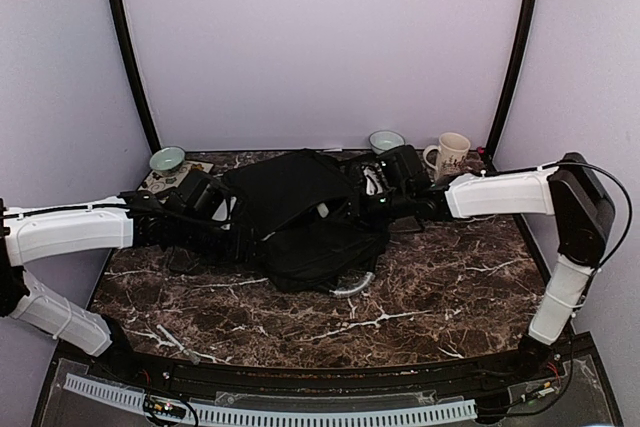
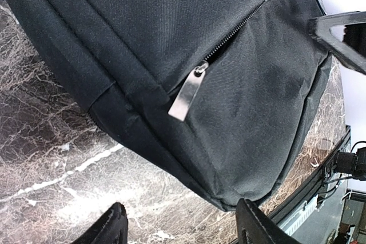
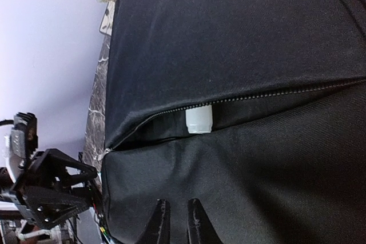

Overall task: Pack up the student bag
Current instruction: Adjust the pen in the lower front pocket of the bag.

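The bag (image 1: 300,212) lies on the table (image 1: 440,297) between the two grippers, which come at it from either side.

The left gripper (image 2: 180,230) is open, its fingers (image 2: 108,230) spread wide with bare marble between them. Just ahead of the fingertips, and apart from them, sits a rounded corner of the bag. Farther ahead a flat metal zip pull (image 2: 187,92) hangs at the end of a zip line, which runs on away from the tool, up and to its right.

The right gripper (image 3: 177,227) is nearly closed. Its two fingers stand side by side with only a thin slit between them, tips over the bag's black fabric. Whether they pinch the cloth I cannot tell. Straight ahead of them a zip opening crosses the bag, and a small white cap (image 3: 199,118) pokes out of it, apart from the fingertips. Off to that gripper's lower left, past the bag's edge, the left gripper shows as a black frame.

Seen from above, a grey handle (image 1: 357,288) curls out from the bag's near edge, closer to the arm bases than either gripper. Beyond the right gripper stand a bowl (image 1: 386,140) and a mug (image 1: 450,154). Beyond the left gripper stands a second bowl (image 1: 167,159).
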